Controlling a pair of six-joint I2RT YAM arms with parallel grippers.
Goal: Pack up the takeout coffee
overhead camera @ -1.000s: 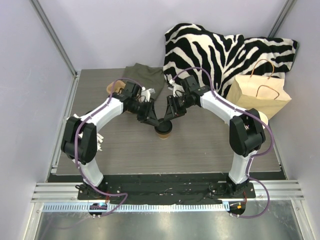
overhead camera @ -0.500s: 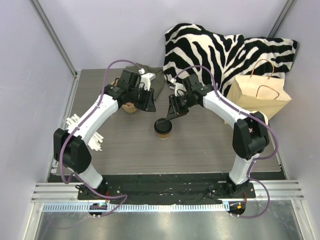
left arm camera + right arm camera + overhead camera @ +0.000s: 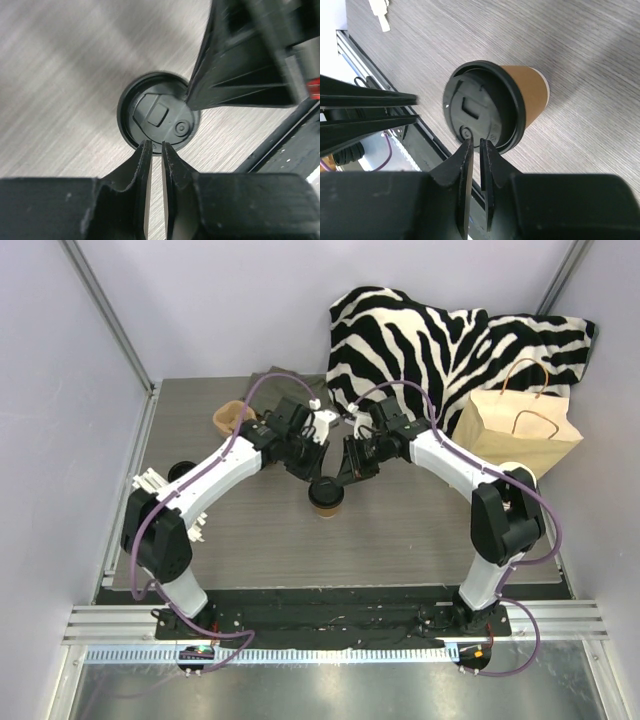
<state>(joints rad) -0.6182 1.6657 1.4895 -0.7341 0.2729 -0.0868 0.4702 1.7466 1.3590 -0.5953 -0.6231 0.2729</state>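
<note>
The takeout coffee [image 3: 326, 496] is a small brown paper cup with a black lid on it, standing upright in the middle of the table. My left gripper [image 3: 314, 476] is shut and empty, its tips just over the lid's edge [image 3: 157, 117] on the far left side. My right gripper [image 3: 341, 478] is shut and empty, its tips over the lid's rim [image 3: 485, 107] on the far right side. In the right wrist view the cup's brown wall [image 3: 527, 95] shows beyond the lid. Whether the tips touch the lid I cannot tell.
A kraft paper bag [image 3: 520, 425] with handles stands at the back right, a zebra-print cloth [image 3: 440, 335] behind it. An olive cloth [image 3: 290, 390] and brown cups [image 3: 232, 418] lie at the back left. A loose black lid [image 3: 180, 472] and white pieces [image 3: 150, 485] lie at the left.
One second ago both grippers were on the lidded cup. Then both drew back, the left a short way to the back left. Now both are at the lid again.
</note>
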